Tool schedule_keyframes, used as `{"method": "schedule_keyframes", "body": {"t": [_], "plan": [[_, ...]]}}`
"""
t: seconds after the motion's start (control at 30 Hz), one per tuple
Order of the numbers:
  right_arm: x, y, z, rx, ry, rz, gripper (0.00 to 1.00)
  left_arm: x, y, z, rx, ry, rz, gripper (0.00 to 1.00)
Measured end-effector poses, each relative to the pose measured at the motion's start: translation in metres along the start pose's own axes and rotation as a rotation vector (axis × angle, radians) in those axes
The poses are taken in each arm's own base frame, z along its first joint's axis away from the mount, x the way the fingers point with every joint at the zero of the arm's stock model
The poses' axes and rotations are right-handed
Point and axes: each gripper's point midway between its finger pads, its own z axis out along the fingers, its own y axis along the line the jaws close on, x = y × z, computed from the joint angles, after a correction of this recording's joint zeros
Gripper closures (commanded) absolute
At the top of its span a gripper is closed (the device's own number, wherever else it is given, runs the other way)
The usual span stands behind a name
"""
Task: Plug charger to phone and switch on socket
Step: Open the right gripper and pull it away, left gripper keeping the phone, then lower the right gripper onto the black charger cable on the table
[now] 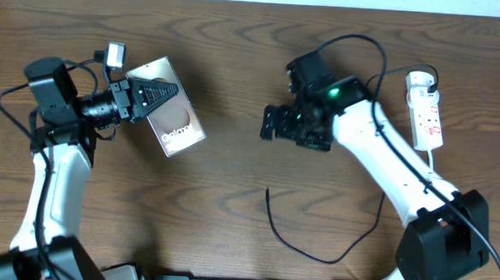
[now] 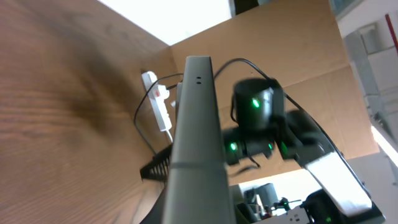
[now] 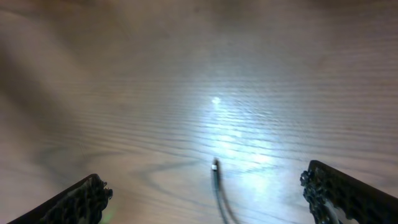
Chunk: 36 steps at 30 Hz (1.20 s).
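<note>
My left gripper (image 1: 152, 96) is shut on the phone (image 1: 176, 119), a brownish slab with white "Galaxy" print, held tilted above the table's left side. In the left wrist view the phone (image 2: 196, 124) shows edge-on between my fingers (image 2: 189, 202). The charger is a thin black cable whose tip (image 1: 267, 191) lies on the wood at centre. My right gripper (image 1: 272, 124) is open and empty above the table, and its wrist view shows the cable tip (image 3: 215, 165) between the spread fingers (image 3: 211, 193). The socket (image 1: 425, 111), a white power strip with red markings, lies at the far right.
The black cable loops across the front of the table (image 1: 313, 250) and up behind the right arm to the strip. The power strip also shows in the left wrist view (image 2: 158, 106), with the right arm (image 2: 255, 124) beside it and a cardboard wall behind.
</note>
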Motion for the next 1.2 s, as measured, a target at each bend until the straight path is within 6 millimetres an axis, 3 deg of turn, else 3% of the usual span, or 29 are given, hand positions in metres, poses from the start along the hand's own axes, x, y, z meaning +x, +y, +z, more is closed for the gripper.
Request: {"method": "schedule_keyframes", "body": {"t": [0.2,0.43,0.87,1.07,1.2], "plan": [[0.03,-0.01,0.022,0.139,0.017,-0.023,0.07,0.001,0.031,0.002,-0.008,0.009,-0.114,0.93],[0.045,-0.022,0.043,0.203,0.007,0.022,0.11,-0.002,0.033,0.001,-0.008,0.001,-0.09,0.93],[0.1,-0.019,0.079,0.225,0.071,-0.027,0.15,-0.03,0.048,-0.059,-0.073,-0.175,-0.097,0.93],[0.121,-0.018,0.088,0.243,0.091,-0.04,0.35,-0.034,0.05,-0.07,-0.084,-0.205,-0.099,0.93],[0.127,-0.023,0.095,0.253,0.088,-0.03,0.37,-0.034,0.05,-0.071,-0.084,-0.206,-0.099,0.93]]}}
